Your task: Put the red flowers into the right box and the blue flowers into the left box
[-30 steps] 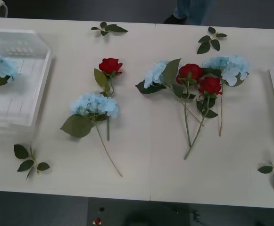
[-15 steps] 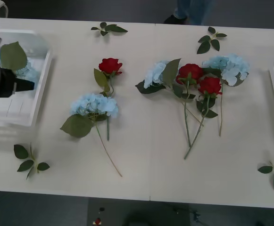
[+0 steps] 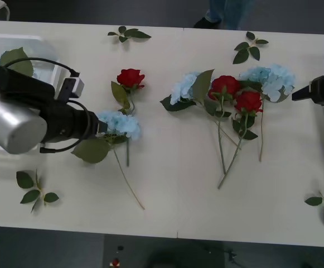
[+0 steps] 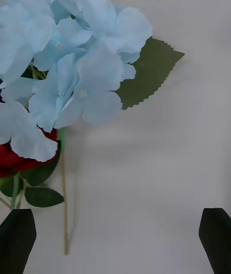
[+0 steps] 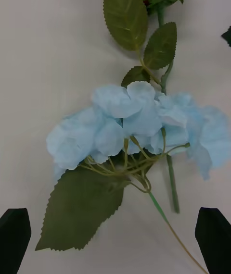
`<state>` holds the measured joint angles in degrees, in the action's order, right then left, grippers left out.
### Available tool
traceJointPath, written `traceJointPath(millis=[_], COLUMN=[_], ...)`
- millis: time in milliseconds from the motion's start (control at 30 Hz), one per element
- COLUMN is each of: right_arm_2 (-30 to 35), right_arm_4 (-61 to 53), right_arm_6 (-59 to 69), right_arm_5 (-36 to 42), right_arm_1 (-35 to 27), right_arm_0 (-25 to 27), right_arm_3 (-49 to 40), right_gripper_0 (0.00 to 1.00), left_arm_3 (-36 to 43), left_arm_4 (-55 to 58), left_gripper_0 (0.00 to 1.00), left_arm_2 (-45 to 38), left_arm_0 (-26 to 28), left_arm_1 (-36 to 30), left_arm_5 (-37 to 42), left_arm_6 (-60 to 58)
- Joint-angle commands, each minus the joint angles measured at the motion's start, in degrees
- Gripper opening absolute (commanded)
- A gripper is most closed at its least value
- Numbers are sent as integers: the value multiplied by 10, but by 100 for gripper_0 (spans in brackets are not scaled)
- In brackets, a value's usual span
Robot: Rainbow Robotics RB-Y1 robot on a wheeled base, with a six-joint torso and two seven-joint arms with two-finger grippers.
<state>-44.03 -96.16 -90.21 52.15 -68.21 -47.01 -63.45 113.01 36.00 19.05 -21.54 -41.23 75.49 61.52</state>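
You've got a blue flower lying left of centre in the front view, its bloom crossing the lone red rose's stem, w/ more blue flowers and roses bunched right of centre. The left gripper, off at the left box half a sec ago, now hangs over that bloom w/ fingers apart and empty, so it looks lined up for the next pick. The right gripper has come in at the right edge by the far-right blue cluster, fingers also apart, nothing held.
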Motion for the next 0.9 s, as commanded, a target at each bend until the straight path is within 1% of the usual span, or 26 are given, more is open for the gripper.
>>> traceJointPath(millis=[33,133,200,300,500,700,800,867,900], right_arm_2=[7,8,8,8,8,8,7,8,8], right_arm_4=[-1,15,55,101,172,245,275,299,306], right_arm_6=[47,77,93,117,166,204,218,220,221], right_arm_5=[-3,-25,-47,-66,-108,-152,-162,-173,-178], right_arm_1=[17,43,63,88,135,180,200,217,223], right_arm_0=[-1,-2,-2,-2,-2,-4,-6,-8,-10], right_arm_3=[5,17,22,31,53,92,115,138,146], right_gripper_0=[100,100,100,100,100,100,100,100,100], left_arm_3=[4,1,-3,-20,-67,-105,-111,-111,-111], left_arm_4=[-87,-166,-231,-283,-320,-331,-339,-341,-341], left_gripper_0=[100,100,100,100,100,100,86,72,67], left_arm_2=[41,85,120,158,199,206,207,208,208], left_arm_0=[-10,-12,-15,-17,-18,-17,-17,-17,-17], left_arm_1=[20,44,59,76,90,114,120,122,122], left_arm_5=[1,-6,-13,-20,-47,-62,-65,-65,-65], left_arm_6=[-56,-104,-134,-169,-180,-180,-181,-181,-180])
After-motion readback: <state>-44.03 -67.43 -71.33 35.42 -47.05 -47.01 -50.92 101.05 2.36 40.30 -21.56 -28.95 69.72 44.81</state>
